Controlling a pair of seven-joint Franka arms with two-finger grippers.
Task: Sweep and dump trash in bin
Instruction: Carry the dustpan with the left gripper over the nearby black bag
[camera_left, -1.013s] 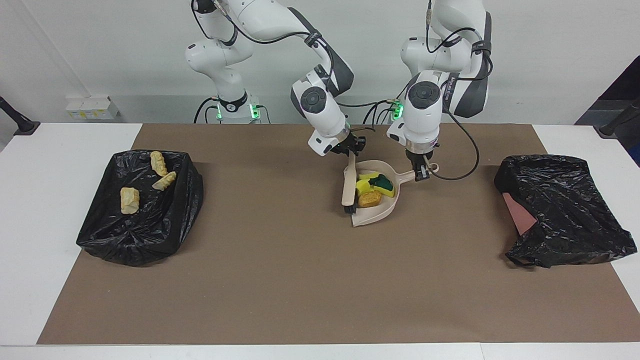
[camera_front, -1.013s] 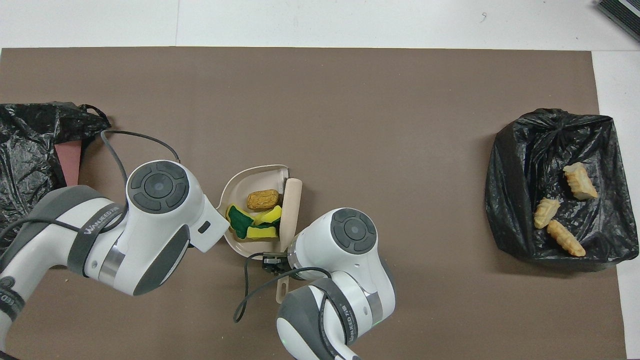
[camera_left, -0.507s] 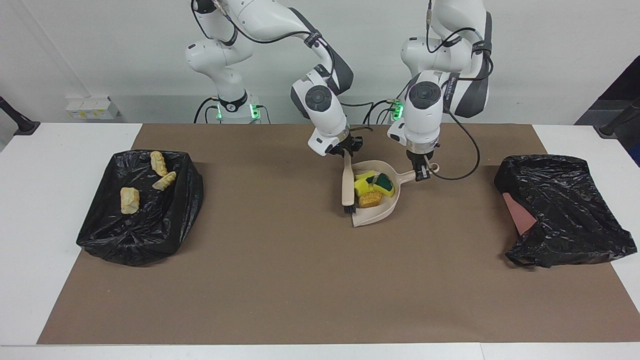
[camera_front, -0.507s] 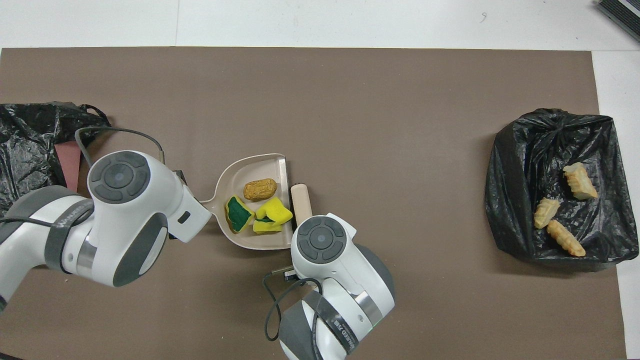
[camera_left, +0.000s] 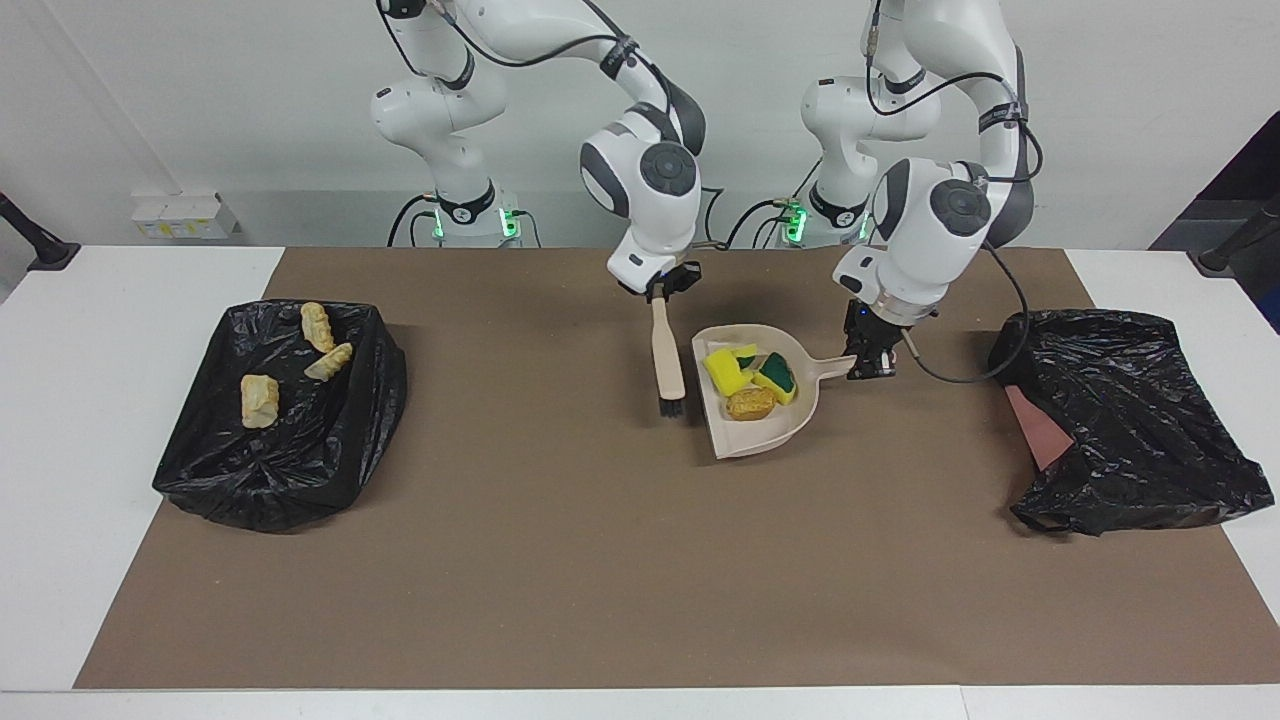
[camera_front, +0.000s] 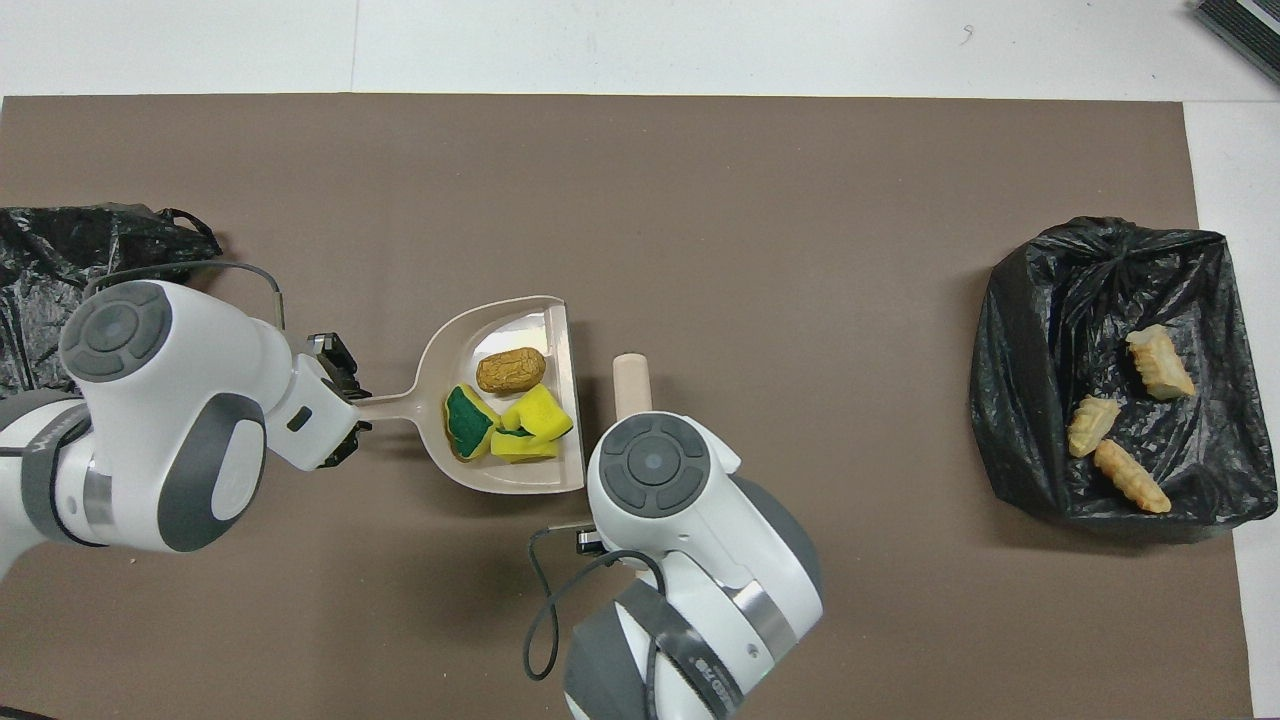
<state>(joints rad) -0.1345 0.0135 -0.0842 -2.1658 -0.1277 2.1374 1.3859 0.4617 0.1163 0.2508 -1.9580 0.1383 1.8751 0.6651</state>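
A: Where's the trash?
B: Four lumps (camera_left: 752, 382) lie in the dustpan (camera_left: 775, 425); three bread pieces (camera_left: 318, 326) sit in the black bin (camera_left: 340, 440) toward the right arm's end of the worktop.
A: And the grippers?
B: Left gripper (camera_left: 868, 362), jaws clamped on the dustpan's handle. Right gripper (camera_left: 660, 291), jaws clamped on the brush (camera_left: 665, 355), just beside the dustpan's mouth.

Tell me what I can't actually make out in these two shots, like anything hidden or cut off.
- Overhead view: the right arm's body hides most of the brush and all of the right gripper.
- Overhead view: the picture's edge cuts off the crumpled bag at the left arm's end.
- Facing view: that bag's folds hide its contents, apart from a pinkish patch.
- Both views: the sponge bits overlap in the dustpan, so their count is unclear.
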